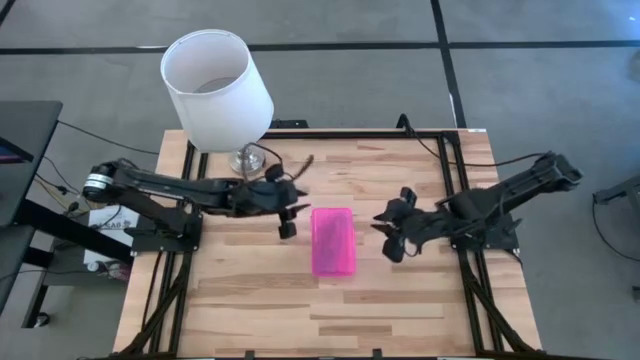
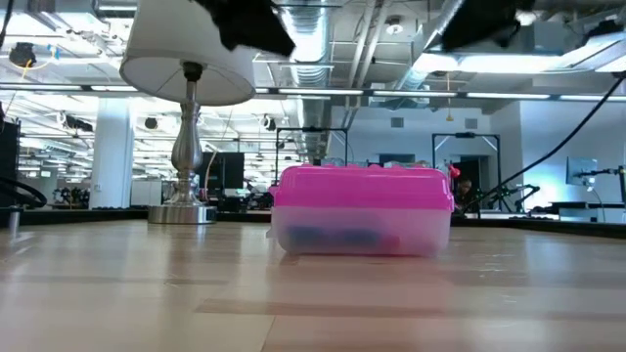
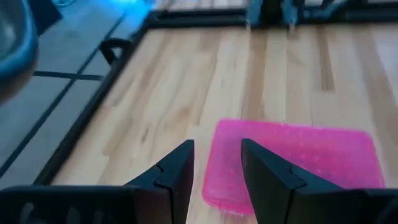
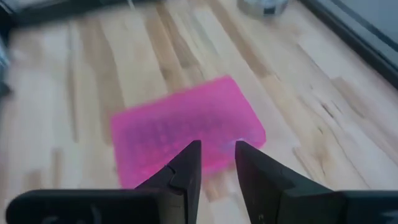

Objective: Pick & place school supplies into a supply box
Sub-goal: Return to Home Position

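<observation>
Mid wood-plank table (image 1: 250, 290): rectangular pink-lidded supply box (image 1: 333, 241), shut; left tool (image 1: 288, 222), right tool (image 1: 391, 243) alongside, both slightly parted, empty.

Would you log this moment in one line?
supply box: shut, on table | left gripper: open, empty, beside box | right gripper: open, empty, beside box

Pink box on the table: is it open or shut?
Shut: the supply box has its pink lid sitting flush on its clear base.
</observation>
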`<state>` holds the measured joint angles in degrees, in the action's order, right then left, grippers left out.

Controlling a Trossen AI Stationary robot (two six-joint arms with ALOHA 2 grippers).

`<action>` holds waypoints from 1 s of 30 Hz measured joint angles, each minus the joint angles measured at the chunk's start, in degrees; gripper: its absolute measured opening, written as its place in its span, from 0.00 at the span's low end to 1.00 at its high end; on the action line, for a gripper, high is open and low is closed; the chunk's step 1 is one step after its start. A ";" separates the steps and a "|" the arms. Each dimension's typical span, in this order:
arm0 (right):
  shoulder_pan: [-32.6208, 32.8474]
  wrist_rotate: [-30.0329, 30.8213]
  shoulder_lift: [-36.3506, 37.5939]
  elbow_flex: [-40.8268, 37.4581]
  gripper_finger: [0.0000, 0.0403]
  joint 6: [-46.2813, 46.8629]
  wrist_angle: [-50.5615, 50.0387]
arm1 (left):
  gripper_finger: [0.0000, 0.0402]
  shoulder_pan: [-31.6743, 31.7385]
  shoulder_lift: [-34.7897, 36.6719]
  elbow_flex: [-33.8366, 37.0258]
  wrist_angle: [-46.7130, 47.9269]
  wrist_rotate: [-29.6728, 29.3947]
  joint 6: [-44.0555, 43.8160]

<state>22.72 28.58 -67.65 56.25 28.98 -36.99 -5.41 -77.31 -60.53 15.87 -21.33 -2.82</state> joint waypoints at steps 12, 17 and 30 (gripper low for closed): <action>0.00 -1.83 12.51 5.39 0.23 -10.87 -0.99 | 0.32 0.69 13.57 -4.99 2.18 -0.19 5.03; -1.45 -1.57 17.46 5.40 0.23 -12.97 -4.58 | 0.32 2.05 18.00 -4.92 8.14 0.11 6.90; -4.39 -5.12 32.93 -10.05 0.23 -15.07 6.88 | 0.32 2.99 25.91 -0.62 8.12 4.48 7.18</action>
<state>18.33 23.46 -34.72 46.20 13.91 -30.12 -2.42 -51.41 -61.15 24.00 -16.85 4.36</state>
